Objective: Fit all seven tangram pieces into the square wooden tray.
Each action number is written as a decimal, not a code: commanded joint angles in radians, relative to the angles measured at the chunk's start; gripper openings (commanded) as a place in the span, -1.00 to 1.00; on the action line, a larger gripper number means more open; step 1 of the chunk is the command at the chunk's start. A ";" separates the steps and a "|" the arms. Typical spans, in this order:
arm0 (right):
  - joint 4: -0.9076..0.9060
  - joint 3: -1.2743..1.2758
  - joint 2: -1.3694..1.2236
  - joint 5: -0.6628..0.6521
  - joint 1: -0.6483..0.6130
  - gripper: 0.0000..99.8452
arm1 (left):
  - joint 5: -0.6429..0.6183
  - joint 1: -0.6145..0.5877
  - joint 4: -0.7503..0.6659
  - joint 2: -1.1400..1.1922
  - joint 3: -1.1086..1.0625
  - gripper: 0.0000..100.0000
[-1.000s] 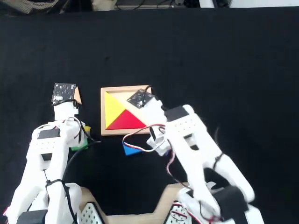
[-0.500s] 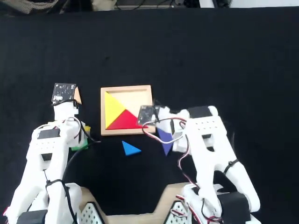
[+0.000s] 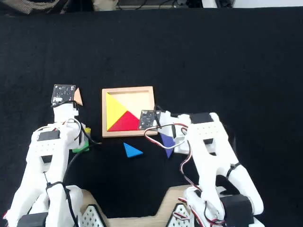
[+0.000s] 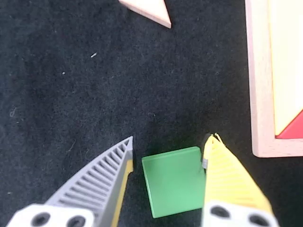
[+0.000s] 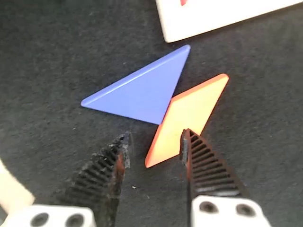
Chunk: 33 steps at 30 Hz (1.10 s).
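The square wooden tray [image 3: 140, 100] holds a yellow triangle [image 3: 113, 110] and a red triangle [image 3: 127, 122]. My right gripper [image 5: 155, 137] hangs open just beyond the tray's near right corner. Its fingers straddle the near end of an orange parallelogram [image 5: 189, 118], which touches a dark blue triangle [image 5: 139, 92]. That triangle [image 3: 166, 141] lies beside the right arm. My left gripper [image 4: 171, 139] is open left of the tray [image 4: 260, 71], with a green square [image 4: 174, 181] lying between its fingers. A light blue triangle [image 3: 132, 150] lies in front of the tray.
A plain wooden triangle [image 3: 77, 97] lies on the black cloth left of the tray, beyond the left gripper, also as wooden triangle [image 4: 147, 9]. The arm bases stand at the near edge. Black cloth stretches behind and to the right of the tray.
The right arm has pulled back from over the tray toward the near right and now hangs over the dark blue triangle and orange parallelogram. The left arm has not moved.
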State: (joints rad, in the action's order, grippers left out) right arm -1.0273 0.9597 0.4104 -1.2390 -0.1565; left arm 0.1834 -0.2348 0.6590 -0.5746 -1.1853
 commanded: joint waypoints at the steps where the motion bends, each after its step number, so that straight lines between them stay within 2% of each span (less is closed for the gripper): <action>1: 0.017 -0.002 0.033 -0.011 -0.005 -0.65 | 0.000 -0.016 -0.017 -0.023 0.001 -0.52; 7: 0.025 -0.004 0.012 -0.011 -0.003 -0.48 | 0.000 -0.018 -0.017 -0.023 0.001 -0.52; 12: 0.028 -0.035 -0.081 -0.012 -0.003 -0.55 | 0.000 -0.018 -0.017 -0.023 0.001 -0.52; 22: 0.028 -0.127 -0.199 -0.015 0.040 -0.56 | 0.000 -0.018 -0.017 -0.023 0.001 -0.52; 31: 0.103 -0.134 -0.272 -0.015 0.038 -0.57 | 0.000 -0.018 -0.017 -0.023 0.001 -0.52; 33: 0.120 -0.145 -0.280 -0.015 0.040 -0.63 | 0.000 -0.018 -0.017 -0.023 0.001 -0.52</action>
State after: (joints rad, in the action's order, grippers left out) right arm -0.9291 0.8723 0.1389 -1.2421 -0.1289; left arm 0.1834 -0.2348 0.6590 -0.5746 -1.1853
